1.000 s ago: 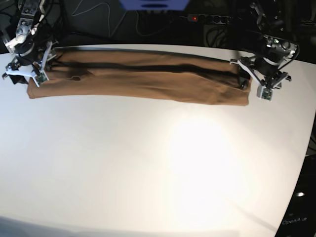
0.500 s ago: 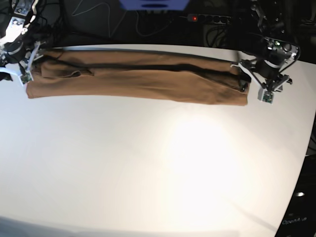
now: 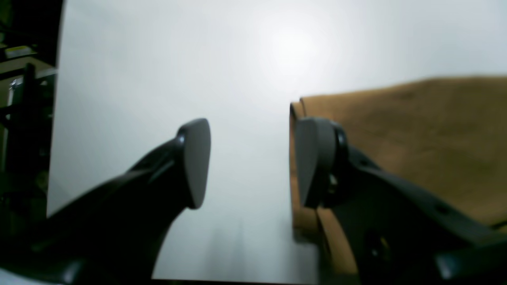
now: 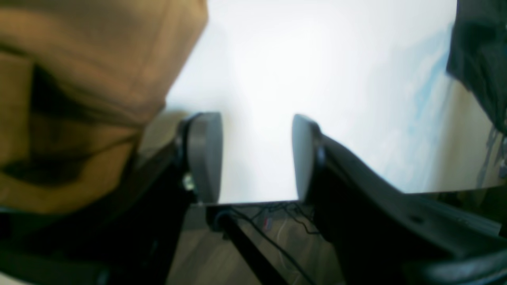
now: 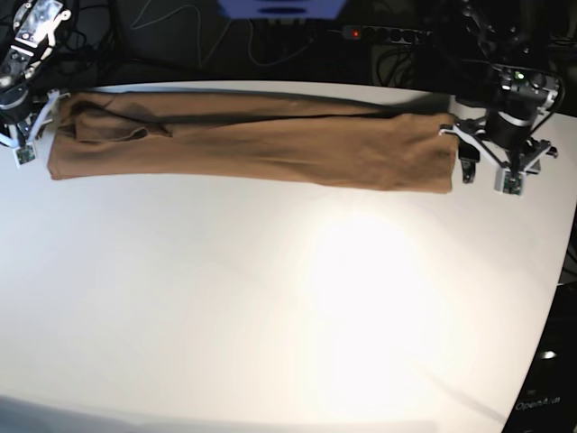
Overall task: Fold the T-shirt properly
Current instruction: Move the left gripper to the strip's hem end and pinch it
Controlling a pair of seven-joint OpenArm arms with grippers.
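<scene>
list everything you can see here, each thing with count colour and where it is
T-shirt: one, tan-brown, folded into a long band along the far edge of the table, lying flat.
table: one, white, fills most of the base view, with a bright glare patch right of centre.
power strip: one, dark with a red light, behind the table among loose cables.
left gripper: one, black with grey pads, at the shirt's end on the base view's right; jaws apart, nothing between them.
right gripper: one, black with grey pads, at the shirt's other end by the table corner; jaws apart, empty.
</scene>
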